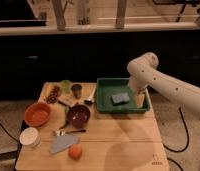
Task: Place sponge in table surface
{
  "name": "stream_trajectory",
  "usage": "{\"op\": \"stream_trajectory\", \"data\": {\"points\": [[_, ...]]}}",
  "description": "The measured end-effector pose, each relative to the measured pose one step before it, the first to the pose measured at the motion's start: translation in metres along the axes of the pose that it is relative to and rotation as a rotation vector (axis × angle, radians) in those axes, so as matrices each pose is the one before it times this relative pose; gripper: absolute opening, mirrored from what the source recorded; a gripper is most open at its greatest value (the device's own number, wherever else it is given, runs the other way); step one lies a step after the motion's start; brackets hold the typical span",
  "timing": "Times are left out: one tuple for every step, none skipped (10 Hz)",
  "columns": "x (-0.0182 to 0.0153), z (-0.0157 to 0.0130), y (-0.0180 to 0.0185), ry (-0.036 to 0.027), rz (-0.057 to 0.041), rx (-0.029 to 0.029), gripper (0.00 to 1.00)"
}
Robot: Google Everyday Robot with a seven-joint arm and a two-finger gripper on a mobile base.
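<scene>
While arm [165, 86] bends at tray [107, 89] rt edge — gripper [139, 99] jaws apart, near sponge [120, 97].

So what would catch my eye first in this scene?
The big white robot arm reaches in from the right, its gripper hanging over the right end of the green tray. In that tray lies a small grey-blue sponge, and at the left side of the wooden table sits an orange bowl.

White rounded arm [165, 84], pale hand [139, 100]
</scene>
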State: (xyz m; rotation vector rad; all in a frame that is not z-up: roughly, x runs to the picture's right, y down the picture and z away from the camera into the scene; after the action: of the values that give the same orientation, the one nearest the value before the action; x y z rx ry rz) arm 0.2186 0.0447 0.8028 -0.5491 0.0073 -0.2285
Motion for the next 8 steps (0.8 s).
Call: {"op": "stream_trajectory", "data": {"points": [[-0.00183, 0.00302, -0.00184, -0.00529, -0.00976, 0.00175, 0.80], [-0.00192, 0.00270, -0.00178, -0.00643, -0.00644, 0.00207, 0.80], [-0.00061, 0.00235, -0.00057, -0.00397, -0.00177, 0.00057, 0.80], [-0.00258, 0.00339, -0.00111, -0.01138, -0.00324, 0.00152, 0.80], [-0.00032, 0.00379, -0.00136, -0.00691, -0.00332, 0.00068, 0.80], [-0.00159, 0.00291, -0.00210, -0.00856, -0.00332, 0.00155, 0.80], [-0.00074, 0.00157, -0.00137, -0.00953, 0.00098, 0.00006, 0.80], [-0.00072, 0.00361, -0.00194, -0.00809, -0.00081, -0.00027, 0.80]]}}
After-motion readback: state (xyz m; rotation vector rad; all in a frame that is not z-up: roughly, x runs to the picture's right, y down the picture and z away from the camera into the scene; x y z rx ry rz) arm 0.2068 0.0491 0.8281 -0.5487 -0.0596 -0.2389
